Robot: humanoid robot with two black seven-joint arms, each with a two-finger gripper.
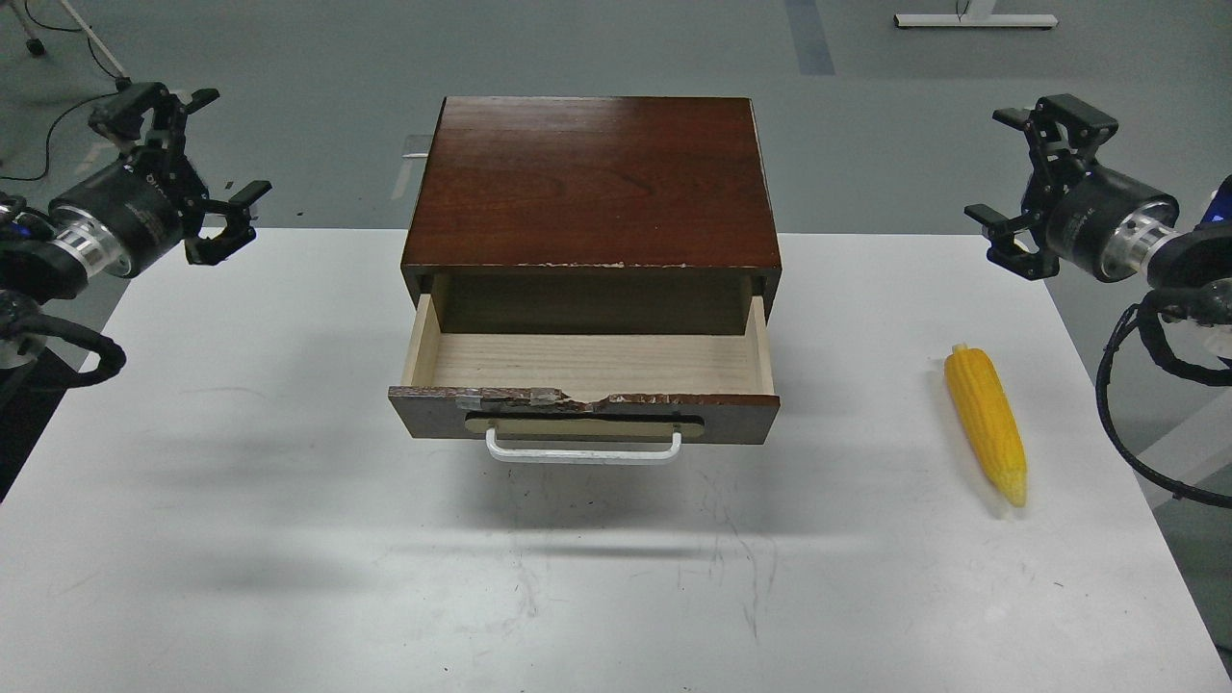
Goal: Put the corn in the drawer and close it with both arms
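The yellow corn (986, 423) lies on the white table at the right, pointed end towards me, stub end away. The drawer (587, 371) of the reddish-brown wooden cabinet stands pulled open, with a pale wood inside that holds nothing and a white bar handle (582, 450) in front. My left gripper (214, 159) is open and empty above the table's far left corner. My right gripper (1011, 168) is open and empty above the far right corner, beyond the corn and well above it.
The cabinet top (592, 178) stands at the table's back middle. The white table (289, 539) has its edges close at left and right. Grey floor lies beyond, with cables and a stand foot at far left.
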